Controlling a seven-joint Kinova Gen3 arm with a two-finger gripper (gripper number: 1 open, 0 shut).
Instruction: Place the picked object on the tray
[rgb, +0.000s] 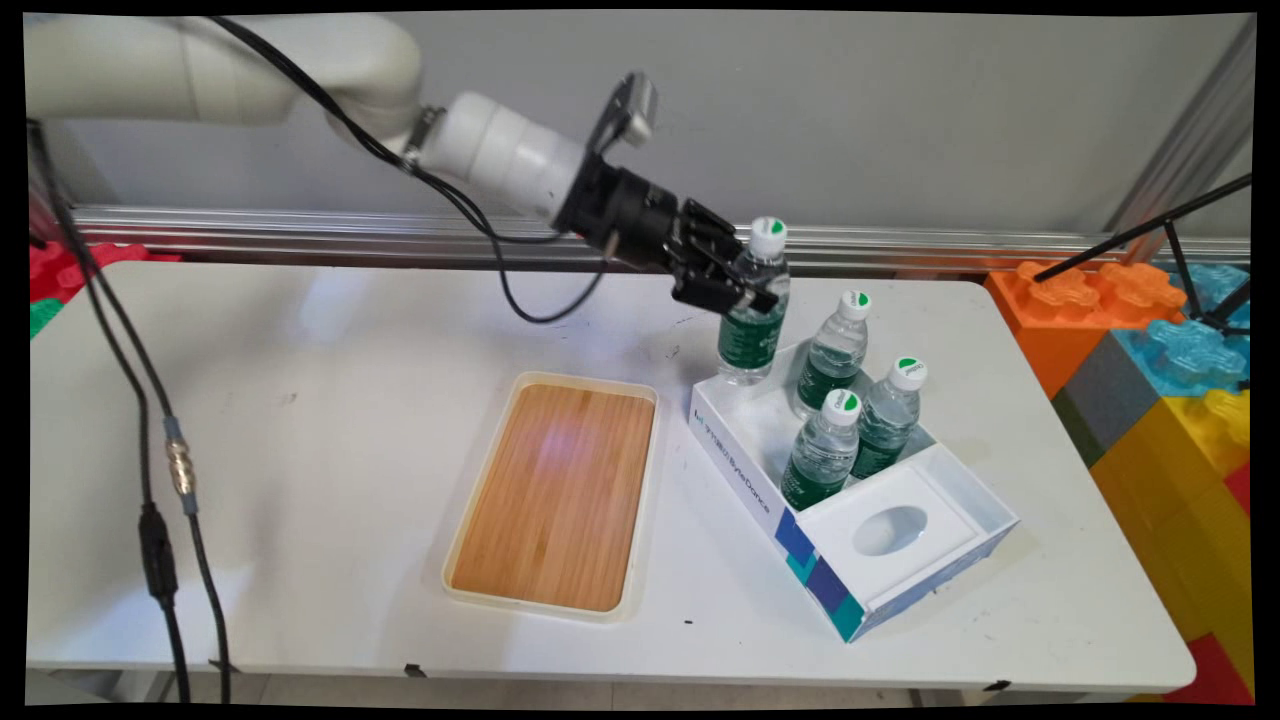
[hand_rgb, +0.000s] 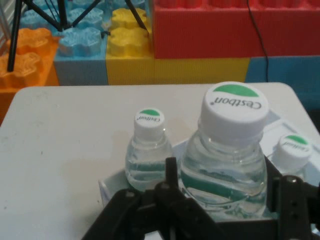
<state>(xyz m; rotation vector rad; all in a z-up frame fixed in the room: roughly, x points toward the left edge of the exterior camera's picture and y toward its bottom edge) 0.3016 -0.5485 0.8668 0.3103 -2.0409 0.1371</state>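
Main view: the gripper (rgb: 748, 290) clamps a bottle (rgb: 752, 330) at the shoulder, at the box's (rgb: 745, 470) far corner, three bottles (rgb: 850, 410) inside, the tray (rgb: 553, 497) left of the box; hand view: fingers (hand_rgb: 171, 172) squeeze that bottle (hand_rgb: 226, 155).

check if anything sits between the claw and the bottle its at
Nothing visible does. The claw is closed around the shoulder of the bottle, which is raised at the box's far corner; three other bottles stand in front of it inside.
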